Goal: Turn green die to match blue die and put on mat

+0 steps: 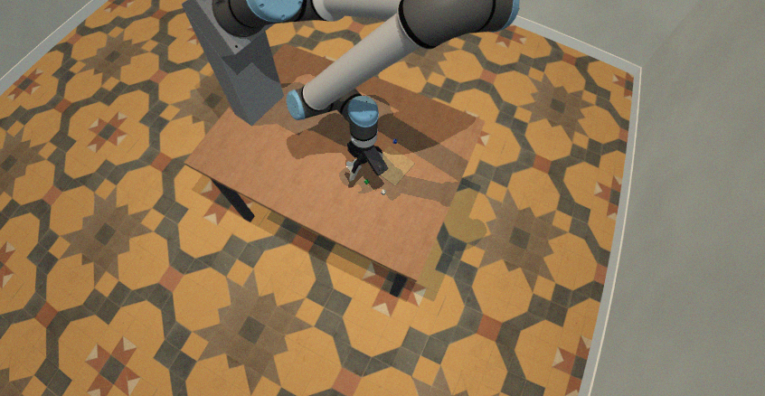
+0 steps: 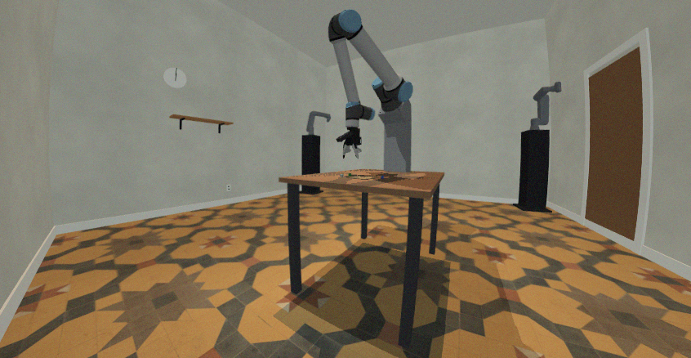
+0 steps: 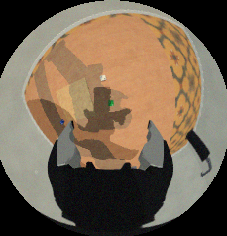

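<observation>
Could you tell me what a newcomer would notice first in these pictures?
Probably the big grey-and-blue arm bent over the wooden table, its open gripper hanging well above the top. Next, the loud orange patterned floor. The tiny green die lies beside the mat.

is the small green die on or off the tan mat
Off: the small green die sits on the bare wooden table, apart from the tan square mat's edge.
</observation>
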